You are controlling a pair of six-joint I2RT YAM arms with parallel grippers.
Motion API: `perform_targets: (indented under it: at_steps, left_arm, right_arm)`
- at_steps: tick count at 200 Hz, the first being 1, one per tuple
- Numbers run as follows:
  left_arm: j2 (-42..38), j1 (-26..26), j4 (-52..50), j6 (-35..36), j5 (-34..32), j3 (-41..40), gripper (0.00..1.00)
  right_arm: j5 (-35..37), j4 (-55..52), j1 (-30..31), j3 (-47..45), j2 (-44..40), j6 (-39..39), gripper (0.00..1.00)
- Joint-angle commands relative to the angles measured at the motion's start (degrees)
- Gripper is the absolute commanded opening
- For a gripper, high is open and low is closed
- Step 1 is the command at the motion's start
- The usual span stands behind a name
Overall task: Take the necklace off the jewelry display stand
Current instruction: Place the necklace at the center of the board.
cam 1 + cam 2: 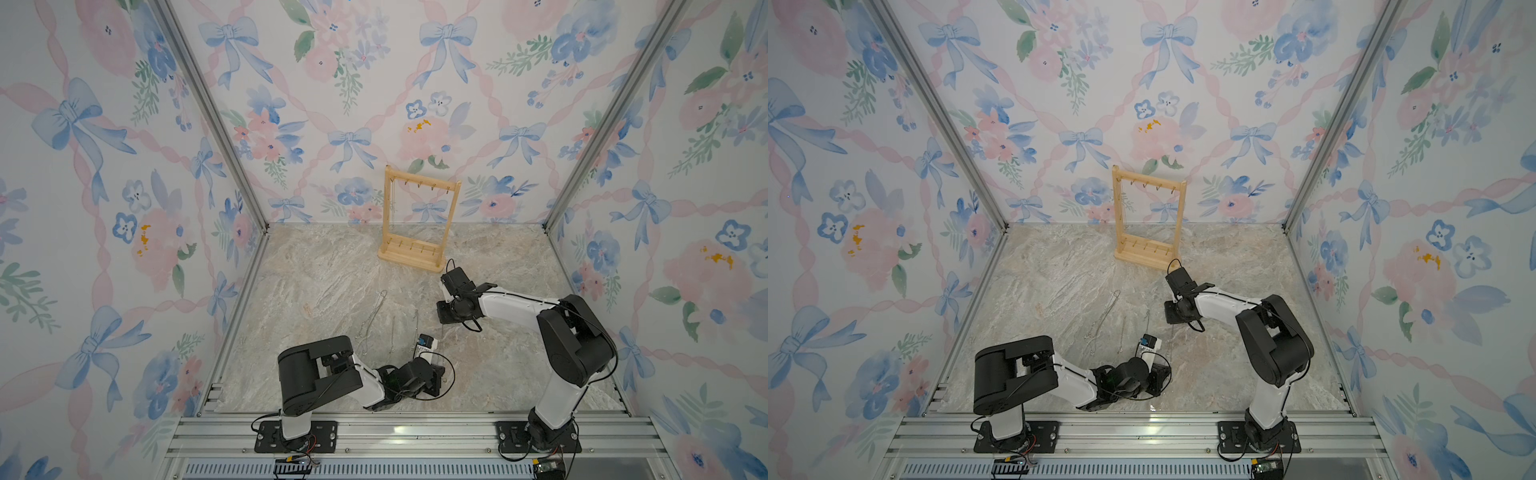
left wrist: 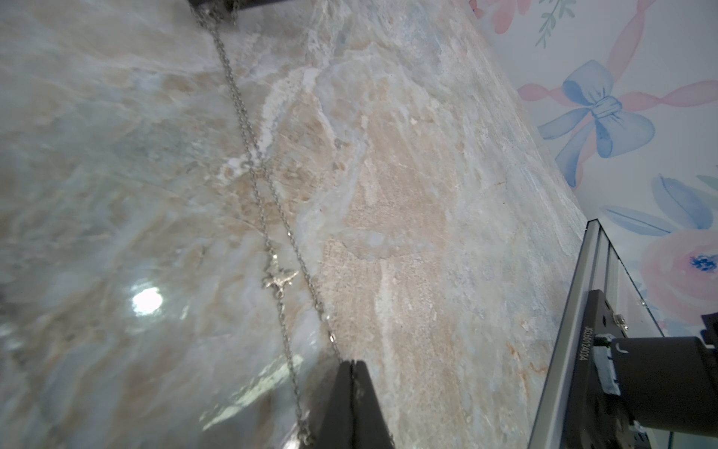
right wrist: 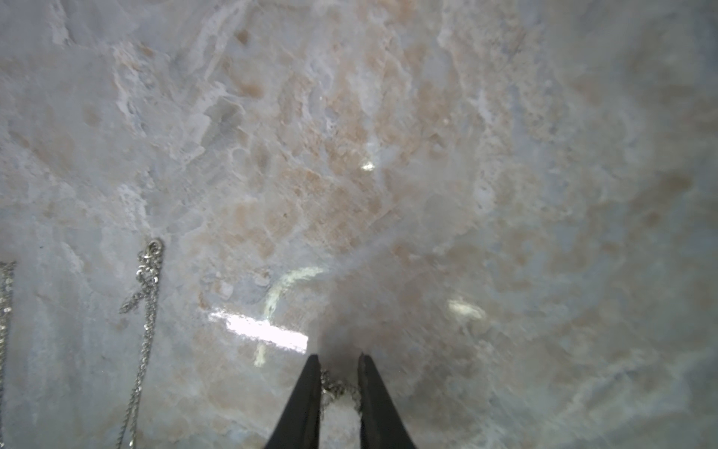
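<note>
The light-wood jewelry display stand (image 1: 419, 220) (image 1: 1148, 220) stands upright at the back of the table, with a thin chain (image 1: 392, 203) hanging by its left post. A silver necklace (image 2: 279, 278) with a star pendant lies stretched along the marble between my two grippers. My left gripper (image 2: 351, 363) is shut, and one strand of the necklace ends at its tips. My right gripper (image 3: 339, 355) points down at the table in front of the stand. Its jaws stand slightly apart, with the necklace's far end (image 3: 338, 386) lying loose between them.
Three more chains (image 1: 372, 320) (image 1: 392, 336) (image 1: 415, 318) lie on the marble to the left of the stretched necklace; two of them (image 3: 149, 280) (image 3: 4, 295) show in the right wrist view. Flowered walls enclose the table, and an aluminium rail (image 1: 395, 432) runs along the front.
</note>
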Motion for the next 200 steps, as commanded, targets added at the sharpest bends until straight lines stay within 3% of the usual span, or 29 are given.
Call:
perform_targets:
  at_steps: [1, 95, 127, 200]
  left_arm:
    - [0.9, -0.3, -2.7, 0.3, -0.5, -0.8, 0.00]
    - [1.0, -0.3, -2.7, 1.0, -0.1, -0.2, 0.02]
    - [0.8, -0.4, -2.7, 1.0, -0.2, -0.2, 0.03]
    - [0.6, -0.4, -2.7, 1.3, 0.0, -0.1, 0.05]
  right_arm:
    - [0.6, -3.0, -1.0, 0.8, 1.9, 0.5, 0.23]
    - [0.8, -2.8, -2.5, 2.5, 2.8, 1.8, 0.28]
    - [0.5, -2.6, -3.1, 3.2, 3.3, 2.3, 0.37]
    - [0.4, -1.2, -4.2, 4.1, 3.2, 3.6, 0.39]
